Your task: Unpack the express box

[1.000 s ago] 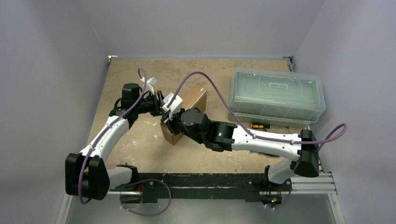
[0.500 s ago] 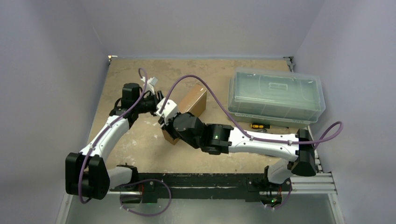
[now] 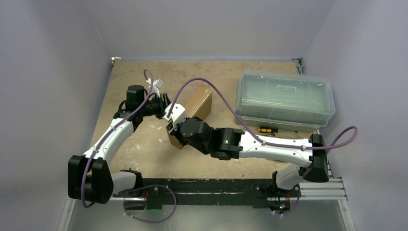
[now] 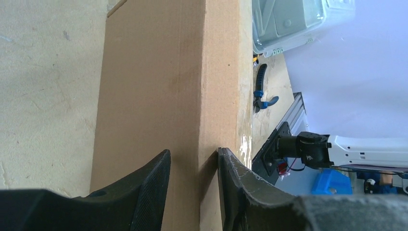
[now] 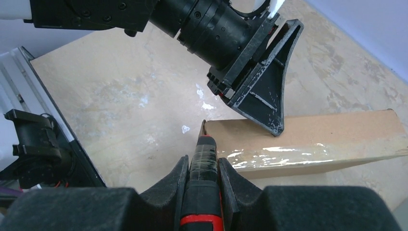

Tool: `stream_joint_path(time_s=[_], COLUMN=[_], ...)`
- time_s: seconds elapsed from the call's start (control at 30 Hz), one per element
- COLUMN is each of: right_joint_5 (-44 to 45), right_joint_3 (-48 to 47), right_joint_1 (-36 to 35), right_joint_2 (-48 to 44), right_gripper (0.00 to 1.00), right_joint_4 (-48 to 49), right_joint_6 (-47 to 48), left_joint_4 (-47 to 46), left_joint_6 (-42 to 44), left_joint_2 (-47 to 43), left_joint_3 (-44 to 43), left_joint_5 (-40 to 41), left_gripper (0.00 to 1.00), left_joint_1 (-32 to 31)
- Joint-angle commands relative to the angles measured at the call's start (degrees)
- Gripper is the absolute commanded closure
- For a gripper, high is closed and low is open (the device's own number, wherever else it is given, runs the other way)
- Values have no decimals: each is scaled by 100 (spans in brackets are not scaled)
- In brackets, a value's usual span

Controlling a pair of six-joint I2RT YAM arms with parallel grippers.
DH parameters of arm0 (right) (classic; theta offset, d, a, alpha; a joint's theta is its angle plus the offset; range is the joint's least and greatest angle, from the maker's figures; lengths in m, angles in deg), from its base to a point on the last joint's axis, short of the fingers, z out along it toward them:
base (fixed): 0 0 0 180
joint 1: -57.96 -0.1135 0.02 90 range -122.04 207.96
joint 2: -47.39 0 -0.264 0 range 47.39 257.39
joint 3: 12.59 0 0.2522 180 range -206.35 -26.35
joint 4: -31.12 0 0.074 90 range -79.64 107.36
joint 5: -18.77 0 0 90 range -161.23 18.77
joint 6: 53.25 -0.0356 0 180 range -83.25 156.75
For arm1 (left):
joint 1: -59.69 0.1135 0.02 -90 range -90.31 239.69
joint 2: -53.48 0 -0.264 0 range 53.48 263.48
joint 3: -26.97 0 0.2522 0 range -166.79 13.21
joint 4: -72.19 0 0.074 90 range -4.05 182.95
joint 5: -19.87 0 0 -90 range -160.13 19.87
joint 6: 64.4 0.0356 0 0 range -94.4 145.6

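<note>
**While the right gripper shifts slightly, the express box holds its spot**

Seen from above, the right arm has moved only a little since a second ago. The box stays mid-table, with the left gripper at its left side.

Left wrist: fingers narrow, cardboard between them. Clamped or not, I cannot tell.

Right wrist: jaws pinch a black-and-red tool, its tip at the taped corner.

Tan mottled tabletop, clear bin on the right, lilac walls.

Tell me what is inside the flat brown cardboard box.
Nothing inside is visible. The flat brown cardboard box looks shut, shiny clear tape along its seam; the right gripper holds a black-and-red tool at its corner. Cardboard walls hide any contents.
</note>
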Motion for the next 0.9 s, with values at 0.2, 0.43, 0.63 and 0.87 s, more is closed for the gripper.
stream_joint_path(time_s=[0.2, 0.43, 0.63, 0.87], right_joint_5=[-1493, -941, -739, -1557], right_joint_3=[-346, -485, -280, -48], right_joint_1=[729, 520, 485, 695], right_joint_2=[-334, -325, -570, -946], right_gripper=[100, 100, 100, 100], right_joint_4=[-949, -1372, -1221, -894], right_joint_6=[181, 286, 347, 827], left_joint_4=[489, 497, 562, 671], left_joint_6=[744, 751, 803, 901], left_joint_2=[225, 269, 359, 448], left_joint_3=[187, 196, 166, 119], left_joint_5=[947, 968, 1055, 1236], left_gripper=[62, 62, 62, 62], left_joint_1=[40, 40, 40, -73])
